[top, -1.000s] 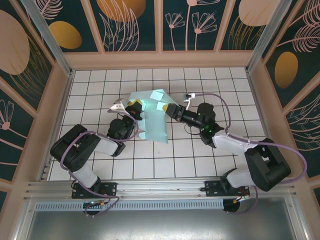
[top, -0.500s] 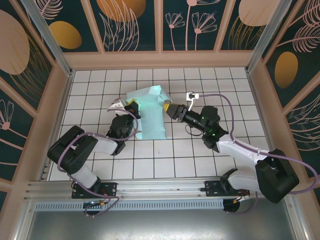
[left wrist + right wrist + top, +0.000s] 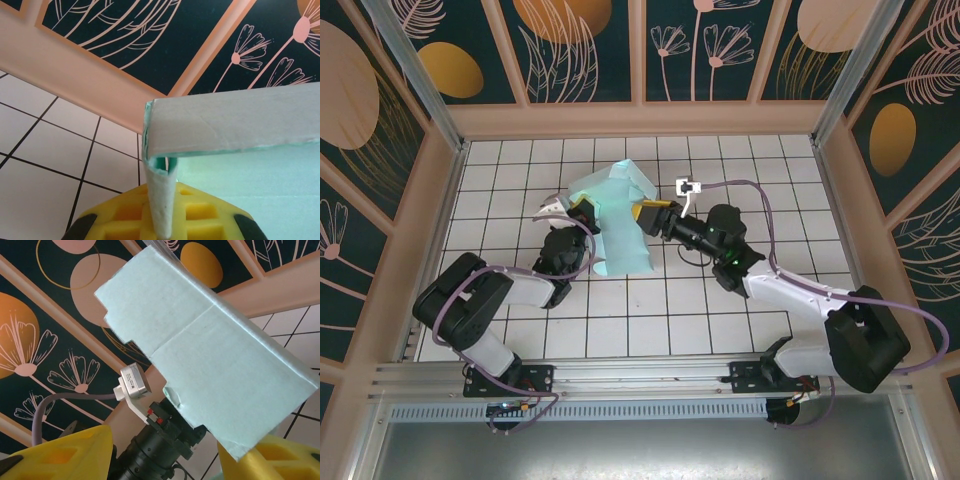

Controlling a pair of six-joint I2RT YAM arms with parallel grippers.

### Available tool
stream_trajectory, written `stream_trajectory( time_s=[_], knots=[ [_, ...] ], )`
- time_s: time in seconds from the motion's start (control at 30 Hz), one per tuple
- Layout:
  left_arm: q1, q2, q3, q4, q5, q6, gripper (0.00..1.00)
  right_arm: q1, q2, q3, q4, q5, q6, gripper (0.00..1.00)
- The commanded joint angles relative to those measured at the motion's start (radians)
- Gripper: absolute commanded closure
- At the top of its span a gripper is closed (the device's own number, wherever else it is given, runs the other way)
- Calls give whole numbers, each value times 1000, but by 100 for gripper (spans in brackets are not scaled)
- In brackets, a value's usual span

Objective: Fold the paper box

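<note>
Metal rail (image 3: pixel 640 378) nearest, two arms bolted on. White tiled table (image 3: pixel 670 330), black grid lines. Mid-table sits one paper box (image 3: pixel 620 240), mint, part-folded, between two grippers. The left gripper (image 3: pixel 585 212) is clamped tight on its left edge. The right gripper (image 3: pixel 642 212) has jaws apart at its right side, gripping nothing. Farthest: teal floral wall panels (image 3: pixel 590 50) in peach frames.

White tiled floor (image 3: pixel 650 330) w/ dark grid; dark floral wall panels (image 3: pixel 580 50), tan frames (image 3: pixel 638 50).

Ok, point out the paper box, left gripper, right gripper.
paper box (image 3: pixel 620 248): top external view, flat middle panel.
left gripper (image 3: pixel 585 210): top external view, between fingertips.
right gripper (image 3: pixel 645 213): top external view, between fingertips.
</note>
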Motion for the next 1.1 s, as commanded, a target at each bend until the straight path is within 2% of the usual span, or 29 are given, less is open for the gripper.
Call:
stream_trajectory(
  time_s=[0.0,0.17,0.33,0.63,0.87,1.07],
  knots=[
    [-4,-18,14,-103,-33,33,100,15,-75,-35,108,73,-46,43],
    [-5,-3,15,-106,-37,61,100,15,-171,-109,128,160,-65,43],
    [-4,26,45,-133,1,96,100,17,-208,-79,114,138,-129,45],
    [-4,26,38,-142,-18,106,100,19,-73,106,-63,68,-149,46],
    [-4,6,19,-151,-23,117,100,18,11,173,-119,51,-106,47],
    [-4,8,20,-155,-32,127,100,22,34,215,-210,59,-133,47]
  ],
)
